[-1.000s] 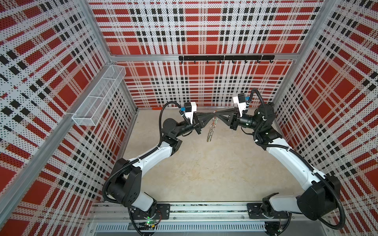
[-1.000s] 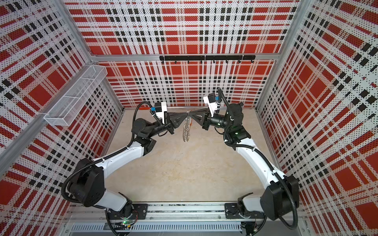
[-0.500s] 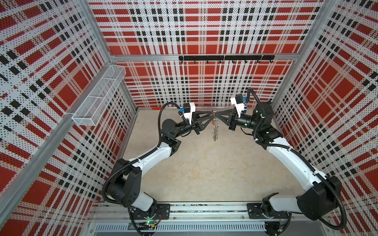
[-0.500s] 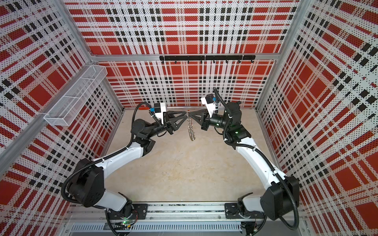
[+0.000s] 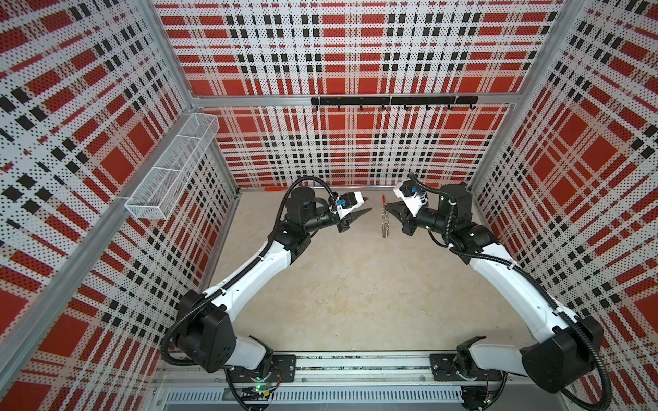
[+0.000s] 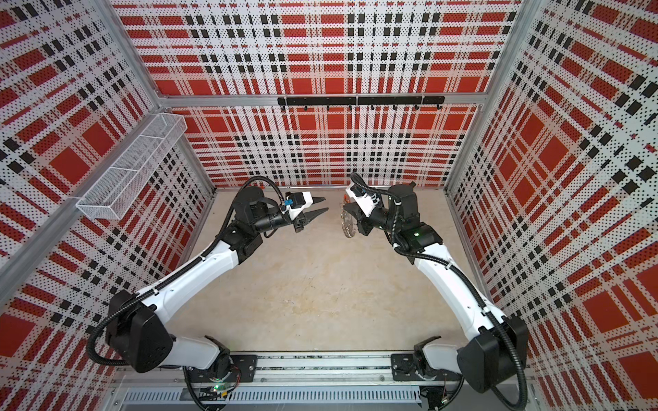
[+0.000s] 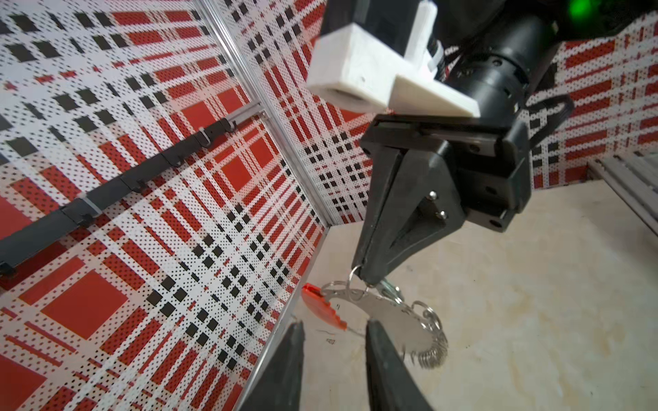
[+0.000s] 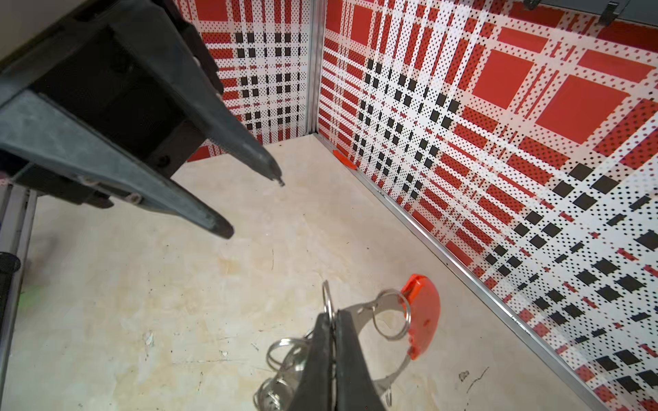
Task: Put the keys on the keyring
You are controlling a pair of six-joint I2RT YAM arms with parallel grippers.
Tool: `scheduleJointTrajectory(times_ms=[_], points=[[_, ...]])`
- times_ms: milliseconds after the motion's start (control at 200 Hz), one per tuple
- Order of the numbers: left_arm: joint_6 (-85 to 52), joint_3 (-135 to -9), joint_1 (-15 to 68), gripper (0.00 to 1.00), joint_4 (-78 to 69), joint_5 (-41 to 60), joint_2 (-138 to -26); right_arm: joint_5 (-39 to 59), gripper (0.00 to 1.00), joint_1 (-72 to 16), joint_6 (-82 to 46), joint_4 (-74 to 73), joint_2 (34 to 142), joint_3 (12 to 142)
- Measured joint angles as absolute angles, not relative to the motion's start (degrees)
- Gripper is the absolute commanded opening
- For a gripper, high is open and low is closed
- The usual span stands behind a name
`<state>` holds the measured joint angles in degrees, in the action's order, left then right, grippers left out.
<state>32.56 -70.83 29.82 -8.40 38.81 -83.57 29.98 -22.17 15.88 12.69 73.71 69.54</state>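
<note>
The keyring (image 5: 385, 223) (image 6: 347, 224) is a grey metal hoop fringed with small wire loops, with a red plastic segment (image 8: 423, 320) (image 7: 320, 306). It hangs above the floor near the back wall. My right gripper (image 5: 387, 210) (image 6: 346, 210) (image 7: 366, 281) (image 8: 333, 315) is shut on the hoop's edge (image 8: 366, 313). My left gripper (image 5: 369, 205) (image 6: 325, 204) (image 7: 335, 325) (image 8: 253, 207) is open and empty, a short way left of the keyring and not touching it (image 7: 391, 320). The keys are out of view.
A black hook rail (image 5: 391, 101) runs along the back wall. On the left wall hangs a white wire basket (image 5: 174, 167). An orange-red strip (image 5: 276, 189) (image 8: 343, 160) lies at the foot of the back wall. Plaid walls enclose the beige floor (image 5: 356, 284).
My left gripper has opened and let go of the keyring. The keyring now hangs from my right gripper alone, slightly further right.
</note>
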Motion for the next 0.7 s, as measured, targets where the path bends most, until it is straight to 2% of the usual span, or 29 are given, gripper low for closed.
scheduleJointTrajectory(times_ms=[230, 702], points=[[35.94, -72.55, 30.61, 0.30, -2.04, 40.21, -86.08, 30.61, 0.00, -23.62, 17.89, 13.28, 73.65, 69.54], [37.67, -76.42, 30.74, 0.22, 0.99, 41.60, -87.57, 30.61, 0.00, -25.02, 19.53, 13.74, 73.65, 69.56]])
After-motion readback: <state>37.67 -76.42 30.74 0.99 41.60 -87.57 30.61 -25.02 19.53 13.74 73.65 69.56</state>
